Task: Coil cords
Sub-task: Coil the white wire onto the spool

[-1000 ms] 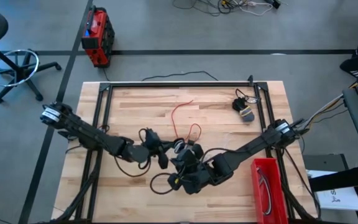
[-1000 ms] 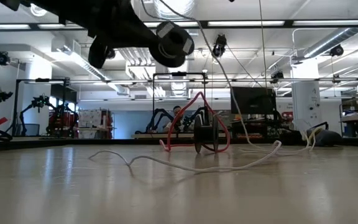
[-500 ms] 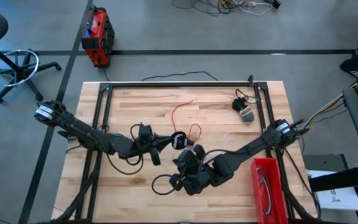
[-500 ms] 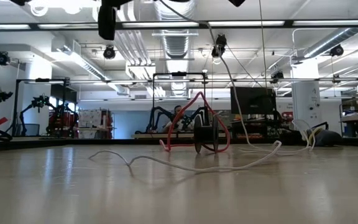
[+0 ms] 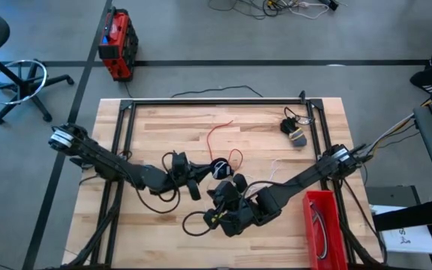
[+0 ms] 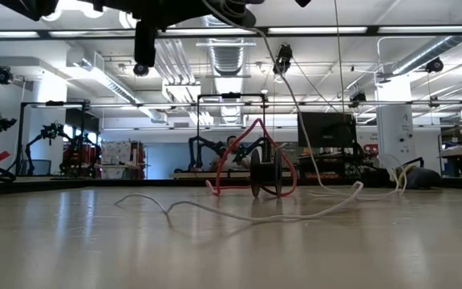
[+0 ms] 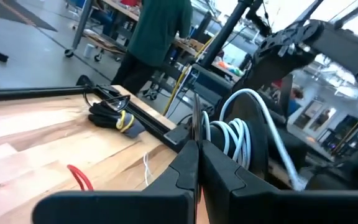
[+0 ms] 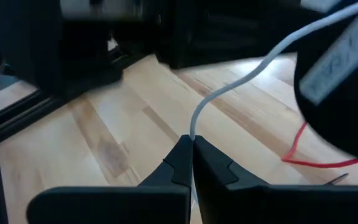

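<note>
Wooden butcher-block table [image 5: 163, 127] with both dark arms meeting at its centre, cords between them.

Compared with half a second earlier, the left gripper [image 5: 201, 180] has shifted slightly toward the right arm, and its round dark spool [image 5: 219, 169] of coiled white cord [image 7: 238, 134] now sits closer to the red loop. Left fingers [image 7: 188, 168] are nearly closed, pinching the rim of the spool. The right gripper [image 8: 191, 152] is clamped on the smooth white cord, which also trails loosely across the tabletop [image 6: 247, 213]. The thin red cord [image 5: 220, 135] lies in open loops mid-table; a small bundled black cord [image 5: 294, 129] rests near the far right corner.
</note>
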